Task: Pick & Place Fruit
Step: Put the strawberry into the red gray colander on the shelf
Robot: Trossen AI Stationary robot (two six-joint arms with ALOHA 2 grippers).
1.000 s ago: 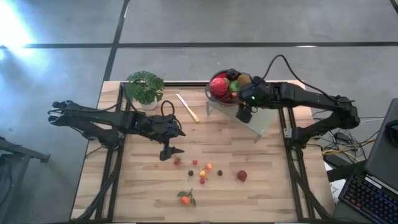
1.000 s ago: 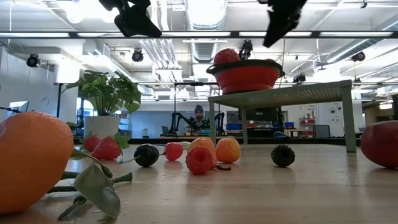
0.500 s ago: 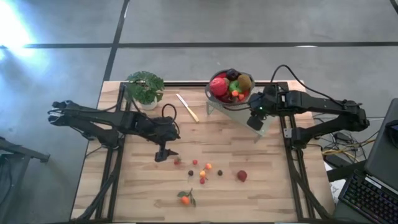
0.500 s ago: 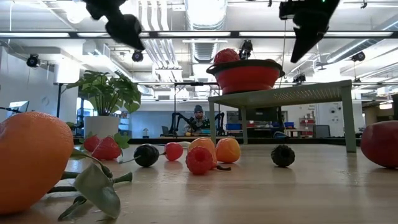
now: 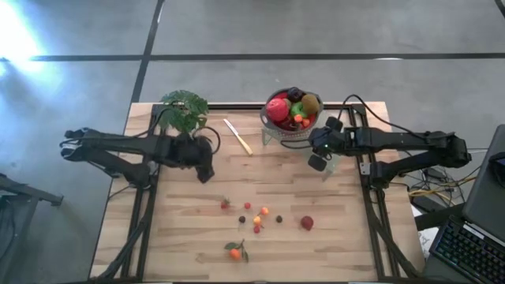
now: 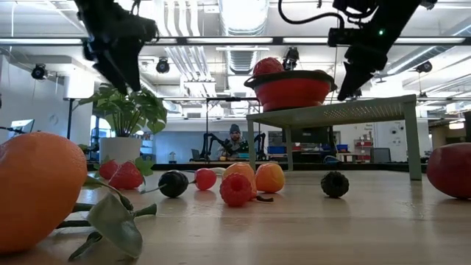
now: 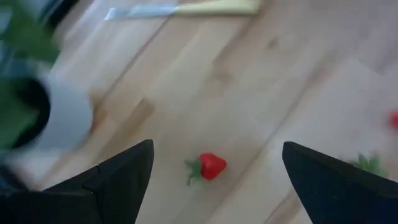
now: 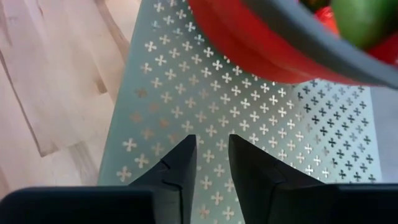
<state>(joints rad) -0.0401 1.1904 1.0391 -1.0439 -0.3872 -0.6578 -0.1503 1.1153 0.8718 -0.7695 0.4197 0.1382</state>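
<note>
item: small red strawberry (image 5: 225,204) on the wooden tabletop (image 5: 316,252), lying just ahead of our left claw (image 5: 207,175), spread empty; right claw (image 5: 316,163), nearly pressed together, empty, farther off over the perforated stand (image 5: 335,162).

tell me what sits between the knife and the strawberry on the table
Nothing: in the high view only bare wood separates the knife from the strawberry. The left wrist view agrees, showing plain tabletop between them.
</note>
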